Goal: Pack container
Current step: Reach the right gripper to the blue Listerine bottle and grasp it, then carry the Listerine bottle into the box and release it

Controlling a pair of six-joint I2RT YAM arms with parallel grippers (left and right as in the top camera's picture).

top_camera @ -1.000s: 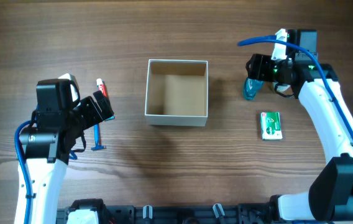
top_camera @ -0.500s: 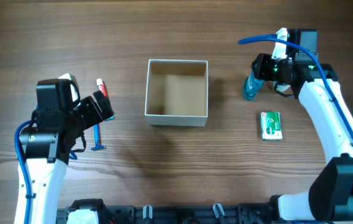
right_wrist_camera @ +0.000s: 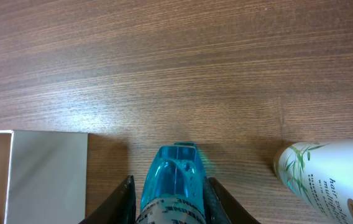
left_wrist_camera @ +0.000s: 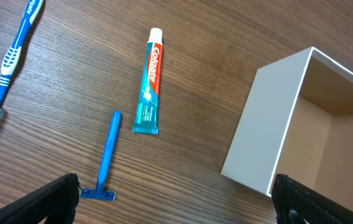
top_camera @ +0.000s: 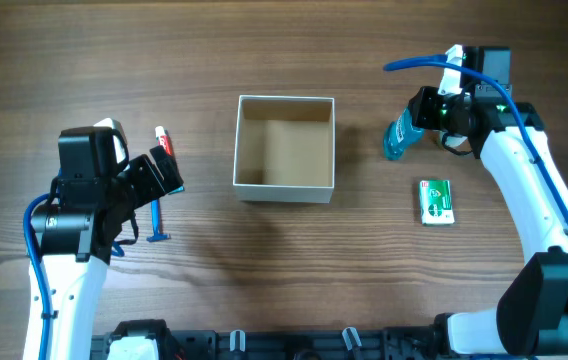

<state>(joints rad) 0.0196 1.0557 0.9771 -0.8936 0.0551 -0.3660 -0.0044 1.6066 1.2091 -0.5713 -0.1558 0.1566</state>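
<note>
Container (top_camera: pixel 284 192), tan inside, R end effector (right_wrist_camera: pixel 171 200) gripping blue bottle (right_wrist_camera: pixel 175 171), L end effector (left_wrist_camera: pixel 176 198) spread wide

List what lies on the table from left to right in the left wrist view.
toothbrush → razor → toothpaste tube → container

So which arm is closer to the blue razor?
Left. The left gripper hovers beside the blue razor; the right gripper, clamped on a teal bottle, sits beyond the container.
</note>
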